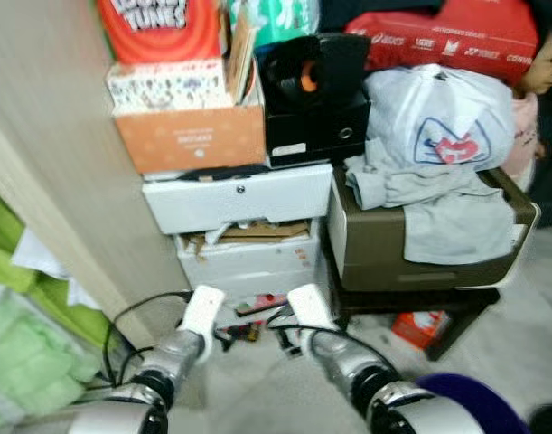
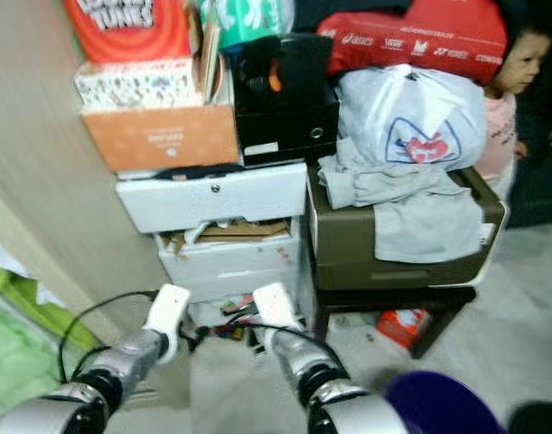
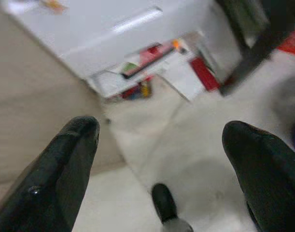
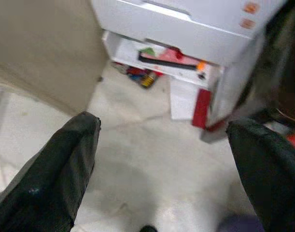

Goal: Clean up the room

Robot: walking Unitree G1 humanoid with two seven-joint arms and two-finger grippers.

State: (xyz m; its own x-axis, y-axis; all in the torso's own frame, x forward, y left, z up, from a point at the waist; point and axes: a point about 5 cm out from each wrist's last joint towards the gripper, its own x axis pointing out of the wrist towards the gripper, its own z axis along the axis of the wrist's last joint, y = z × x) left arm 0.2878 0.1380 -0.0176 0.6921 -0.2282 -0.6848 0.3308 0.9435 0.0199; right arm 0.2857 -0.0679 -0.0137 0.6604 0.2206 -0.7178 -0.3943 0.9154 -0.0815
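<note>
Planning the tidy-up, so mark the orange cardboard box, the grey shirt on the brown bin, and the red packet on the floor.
orange cardboard box (image 1: 190,137), left eye view, middle of its front face.
grey shirt (image 1: 447,217), left eye view, cloth hanging over the bin's rim.
red packet (image 1: 415,327), left eye view, its upper face under the stand.

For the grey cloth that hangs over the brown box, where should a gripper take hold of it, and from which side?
Grip the grey cloth at its loose lower edge, which hangs down the front of the brown box. Coming from the front looks best: that part drapes freely, while the white bag seems to rest on the upper folds.
</note>
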